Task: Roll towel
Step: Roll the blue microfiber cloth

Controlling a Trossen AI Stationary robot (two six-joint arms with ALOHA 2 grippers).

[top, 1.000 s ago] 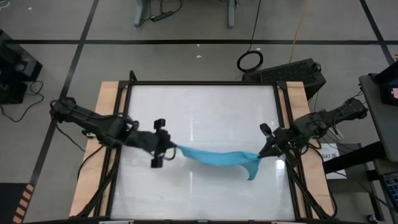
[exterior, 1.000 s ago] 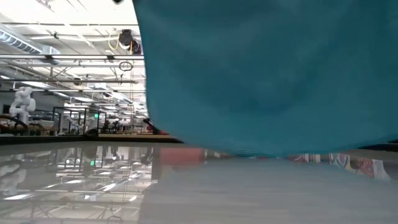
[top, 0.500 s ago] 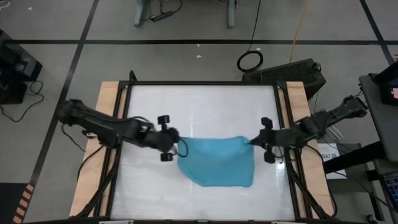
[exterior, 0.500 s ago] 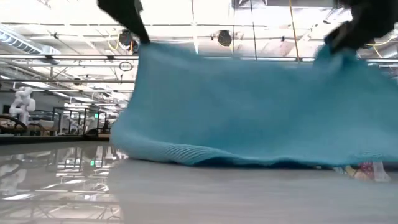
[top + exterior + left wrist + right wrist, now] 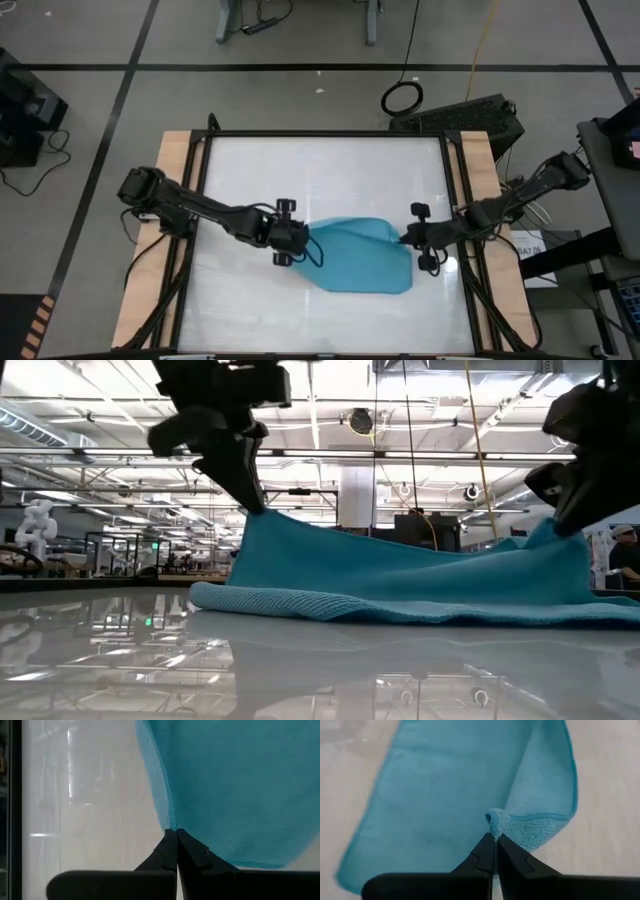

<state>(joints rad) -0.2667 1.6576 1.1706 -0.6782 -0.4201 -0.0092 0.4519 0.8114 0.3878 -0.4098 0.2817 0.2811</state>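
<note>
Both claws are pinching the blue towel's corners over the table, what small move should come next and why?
Probably lower both corners the rest of the way so the towel lies flat before rolling. The left claw and right claw are each shut on a far corner, held just above the table, while the near edge already rests on it, as the low view shows.

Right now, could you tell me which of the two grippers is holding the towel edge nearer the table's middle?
The left gripper, pinching the towel near the table's middle; the right gripper grips its edge nearer the table's right rail.
</note>
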